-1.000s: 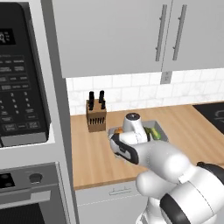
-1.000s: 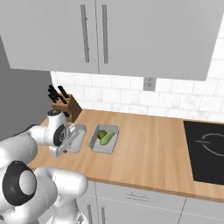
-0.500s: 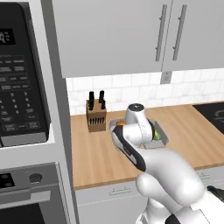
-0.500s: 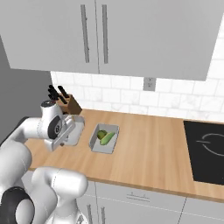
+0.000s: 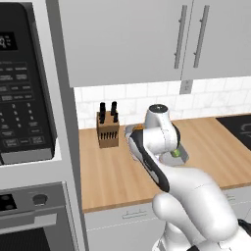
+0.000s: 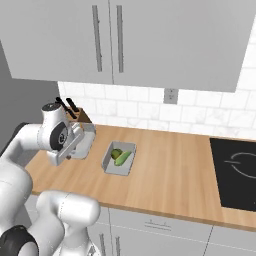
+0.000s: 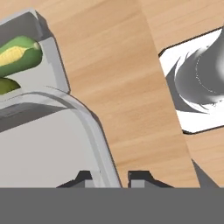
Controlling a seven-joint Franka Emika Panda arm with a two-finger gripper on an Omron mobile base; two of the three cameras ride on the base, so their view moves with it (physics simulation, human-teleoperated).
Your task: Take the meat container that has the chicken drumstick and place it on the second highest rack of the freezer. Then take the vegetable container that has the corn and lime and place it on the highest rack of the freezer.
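Gripper: the gripper (image 7: 111,177) is seen at the bottom of the hand view, its two dark tips set on either side of the rim of a grey tray and clenched on that rim.
Meat tray: the meat tray (image 7: 52,144) is held at its edge above the table; its contents are hidden from the hand view. In the left base view a small orange-brown patch, possibly the drumstick (image 5: 138,128), is seen beside the arm's wrist, too small for its direction to be told.
Vegetable tray: the vegetable tray (image 6: 119,159) is rested on the wooden table (image 6: 170,170), its long axis running from the table's front edge toward the tiled wall.
Corn: the corn (image 6: 124,158) is laid in the vegetable tray, its long axis slanted across the tray; in the hand view its yellow kernels are shown inside green husk.
Lime: the lime (image 6: 116,153) is placed just beside the corn, on the side nearer the wall.
Knife block: a knife block (image 5: 108,130) is stood on the table near the wall, left of the arm in the left base view.
Cooktop: a black cooktop (image 6: 235,172) is set into the table, well apart from the trays.
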